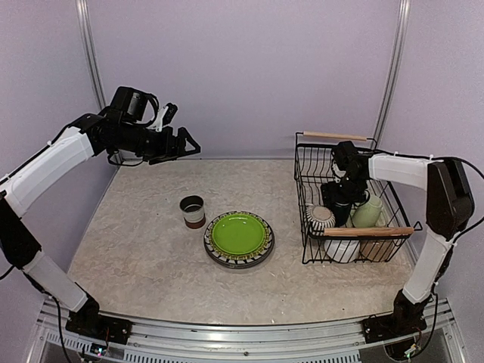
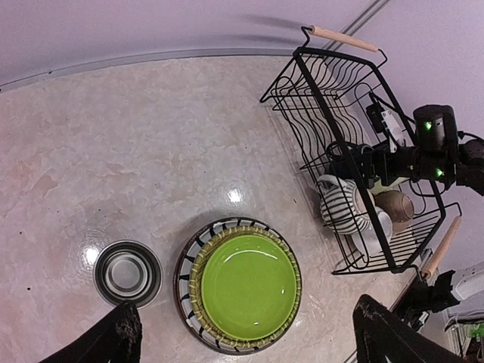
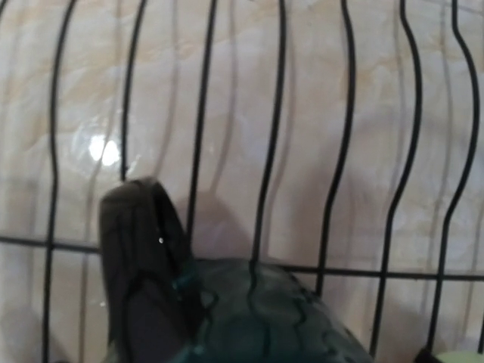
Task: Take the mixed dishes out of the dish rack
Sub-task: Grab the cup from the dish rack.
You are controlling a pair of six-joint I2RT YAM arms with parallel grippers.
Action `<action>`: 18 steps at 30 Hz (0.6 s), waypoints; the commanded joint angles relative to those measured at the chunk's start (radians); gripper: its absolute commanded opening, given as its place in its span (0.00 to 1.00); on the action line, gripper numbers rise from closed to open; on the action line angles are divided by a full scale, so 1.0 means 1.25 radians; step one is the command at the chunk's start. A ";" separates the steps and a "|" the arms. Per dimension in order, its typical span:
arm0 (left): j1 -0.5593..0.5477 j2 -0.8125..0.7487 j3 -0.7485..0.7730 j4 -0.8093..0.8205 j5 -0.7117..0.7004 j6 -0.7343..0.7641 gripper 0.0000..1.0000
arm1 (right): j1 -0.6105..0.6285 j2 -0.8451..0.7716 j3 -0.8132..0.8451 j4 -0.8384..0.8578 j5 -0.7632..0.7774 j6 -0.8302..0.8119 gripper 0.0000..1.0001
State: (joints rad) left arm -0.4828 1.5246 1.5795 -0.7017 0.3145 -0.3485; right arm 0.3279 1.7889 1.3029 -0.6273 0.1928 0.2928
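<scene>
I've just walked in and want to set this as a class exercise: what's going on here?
Two robot arms are emptying a dish rack. A stack of plates topped by a lime-green plate and a small cup stand on the table. The right gripper is down inside the rack at a dark teal mug; whether it grips it cannot be told. The left gripper is open and empty, raised over the table's left side. A pale green mug and a striped piece sit in the rack.

Wire walls (image 1: 318,162) and wooden handle (image 1: 368,231) hem the mugs (image 1: 368,212) in the dish rack (image 1: 302,181); reachable only from above
</scene>
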 commanded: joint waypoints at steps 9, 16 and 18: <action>0.013 -0.015 -0.013 0.018 0.031 0.007 0.93 | 0.000 0.001 0.030 -0.023 -0.013 0.015 0.70; 0.014 -0.004 -0.013 0.020 0.067 -0.011 0.93 | 0.010 -0.085 0.046 -0.015 -0.002 0.033 0.53; 0.015 -0.004 -0.018 0.028 0.085 -0.018 0.93 | 0.010 -0.109 0.047 -0.008 0.000 0.038 0.45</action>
State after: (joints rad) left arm -0.4706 1.5227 1.5764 -0.6949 0.3672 -0.3561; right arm 0.3321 1.7641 1.3197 -0.6502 0.1867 0.3164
